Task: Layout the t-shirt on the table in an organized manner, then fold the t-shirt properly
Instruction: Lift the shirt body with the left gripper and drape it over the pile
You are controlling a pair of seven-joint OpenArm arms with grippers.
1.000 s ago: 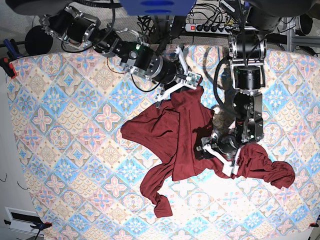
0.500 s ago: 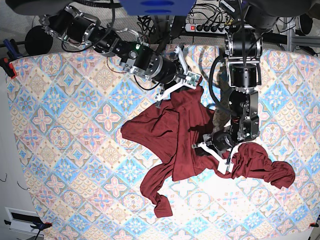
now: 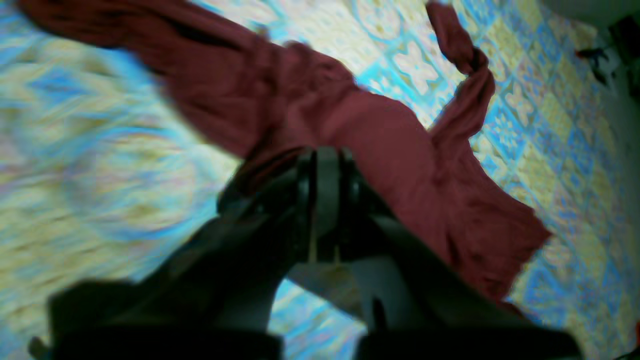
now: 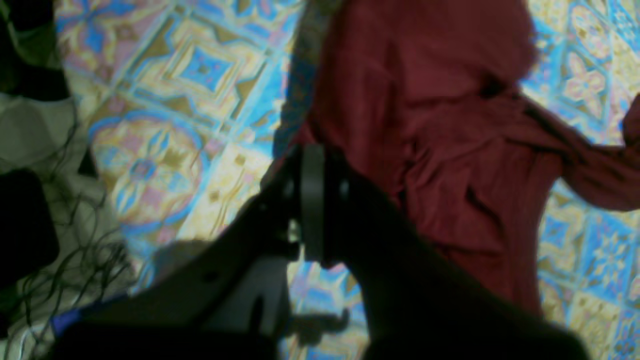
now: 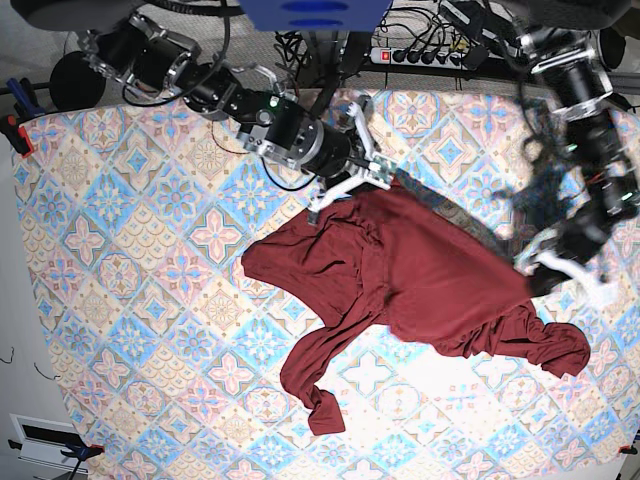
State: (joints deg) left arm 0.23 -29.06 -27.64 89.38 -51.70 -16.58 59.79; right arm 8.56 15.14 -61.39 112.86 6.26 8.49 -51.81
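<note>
Spreading across your tabletop (image 5: 120, 250) was a pastel tile pattern of blue, pink and cream diamonds. Beyond its far edge sat a power strip (image 5: 425, 55) and tangled cables. The t-shirt (image 5: 400, 275) lay right of centre, stretched taut — your right pincer (image 5: 375, 178) clamped its upper edge, your left pincer (image 5: 535, 268) its right edge.

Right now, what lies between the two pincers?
In the base view, a taut band of the t-shirt spans from the right pincer to the left pincer, above the table.
</note>
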